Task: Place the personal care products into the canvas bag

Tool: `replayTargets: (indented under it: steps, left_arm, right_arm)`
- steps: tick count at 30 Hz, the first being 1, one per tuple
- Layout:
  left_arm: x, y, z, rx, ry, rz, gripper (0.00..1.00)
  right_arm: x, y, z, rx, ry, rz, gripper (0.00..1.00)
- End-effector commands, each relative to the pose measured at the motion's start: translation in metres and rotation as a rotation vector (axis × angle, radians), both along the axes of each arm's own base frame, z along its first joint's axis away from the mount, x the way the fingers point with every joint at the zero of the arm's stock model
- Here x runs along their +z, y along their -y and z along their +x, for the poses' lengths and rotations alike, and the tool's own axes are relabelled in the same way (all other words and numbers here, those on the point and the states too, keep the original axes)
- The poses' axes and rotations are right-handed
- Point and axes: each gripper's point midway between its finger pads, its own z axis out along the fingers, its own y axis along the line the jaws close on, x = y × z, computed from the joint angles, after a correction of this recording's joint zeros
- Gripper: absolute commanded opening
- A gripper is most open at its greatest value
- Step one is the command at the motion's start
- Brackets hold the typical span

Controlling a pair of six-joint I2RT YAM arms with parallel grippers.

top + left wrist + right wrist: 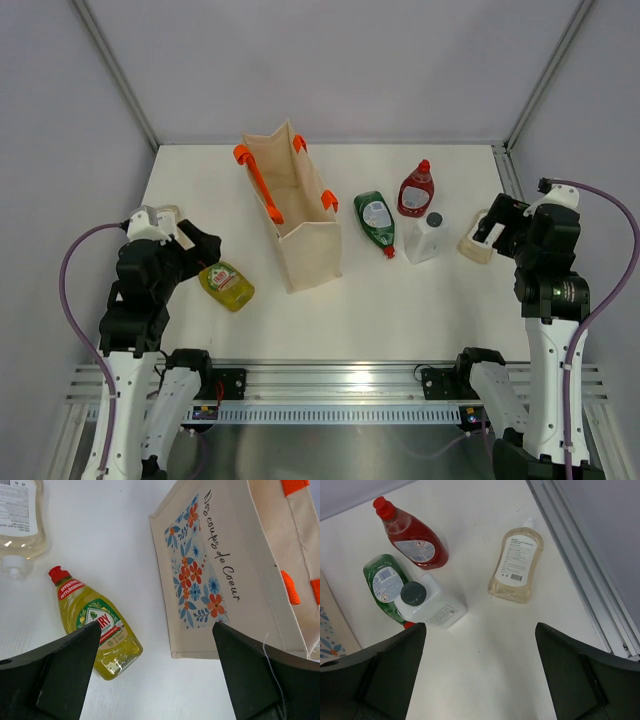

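Left jaws gape wide near the yellow bottle [97, 630] beside the bag [210, 580], right jaws wide near the white bottle [432, 605].

In the left wrist view, the canvas bag [220, 575] at upper right carries the black script "Nos coups de Coeur" beside its floral print. At lower left, the yellow-green bottle [97, 630] has "EFFECTIVE" on its red neck band, and only "IRY" shows on its label. The print on the other bottles is too small to read.
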Motion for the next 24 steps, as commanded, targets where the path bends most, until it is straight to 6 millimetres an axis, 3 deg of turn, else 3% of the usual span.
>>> replayTargets:
  steps: [1, 3, 4, 5, 7, 9, 15, 23, 24]
  left_arm:
    - [0.009, -0.005, -0.001, 0.08, -0.029, -0.06, 0.99]
    - [-0.001, -0.011, -0.004, 0.135, -0.092, -0.077, 0.99]
    - [-0.014, -0.013, -0.008, 0.157, -0.167, -0.079, 0.99]
    - [-0.019, -0.013, -0.009, 0.177, -0.202, -0.095, 0.99]
    - [-0.03, -0.01, -0.008, 0.169, -0.272, -0.096, 0.89]
    - [-0.034, -0.007, -0.005, 0.149, -0.293, -0.097, 0.84]
    - [-0.051, -0.009, 0.006, 0.169, -0.347, -0.117, 0.85]
    - [-0.125, -0.02, 0.03, 0.214, -0.533, -0.185, 0.84]
    - [-0.142, -0.021, 0.032, 0.223, -0.603, -0.181, 0.84]
  right_arm:
    - [0.029, -0.019, 0.006, 0.134, 0.082, -0.011, 1.0]
    - [0.026, -0.042, 0.004, 0.345, 0.067, -0.08, 1.0]
    - [0.025, -0.073, -0.003, 0.625, 0.086, -0.167, 1.0]
    - [0.017, -0.088, -0.017, 0.752, 0.058, -0.181, 0.99]
    - [0.014, -0.103, -0.023, 0.887, 0.063, -0.187, 0.99]
    - [0.004, -0.105, -0.019, 0.91, 0.029, -0.159, 1.0]
    - [-0.021, -0.111, -0.015, 1.009, -0.081, -0.1, 0.99]
    - [-0.024, -0.125, -0.029, 1.156, -0.047, -0.12, 1.0]
    - [-0.026, -0.128, -0.032, 1.182, -0.039, -0.119, 1.0]
